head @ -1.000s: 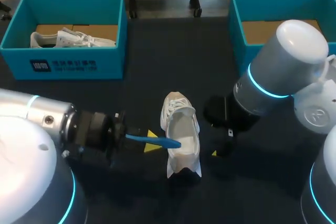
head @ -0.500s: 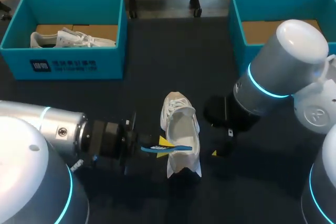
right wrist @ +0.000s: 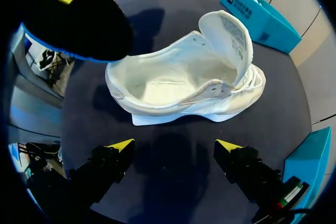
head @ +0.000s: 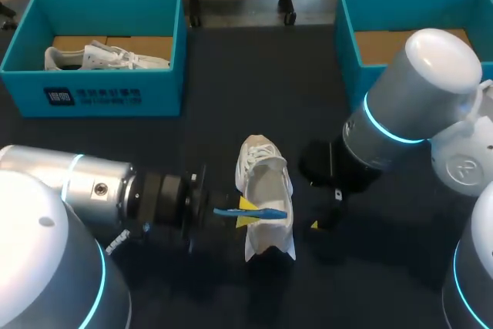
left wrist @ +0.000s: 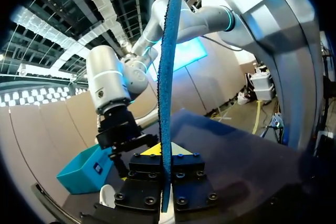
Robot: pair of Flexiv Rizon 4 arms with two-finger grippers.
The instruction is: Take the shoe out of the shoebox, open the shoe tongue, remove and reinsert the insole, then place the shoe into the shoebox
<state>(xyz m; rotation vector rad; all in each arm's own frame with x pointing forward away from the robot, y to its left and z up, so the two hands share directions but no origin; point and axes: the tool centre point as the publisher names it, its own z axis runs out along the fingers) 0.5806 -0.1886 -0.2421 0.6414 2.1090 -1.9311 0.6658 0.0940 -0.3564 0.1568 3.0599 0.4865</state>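
Left gripper (head: 243, 214) pinching insole (head: 274, 213) (blue), over shoe (head: 266, 184)

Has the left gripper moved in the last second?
Yes. The left gripper, shut on the blue insole, has moved toward the white shoe, which has stayed put; the insole tip now reaches over its opening.

From above, the right gripper (head: 320, 199) sits mostly under its own arm, one yellow fingertip (head: 314, 225) showing. The right shoebox (head: 350, 17) is cut by that arm. At the left wrist, the blue insole (left wrist: 167, 77) runs past the rim, and the shoe (left wrist: 107, 195) is a white sliver.
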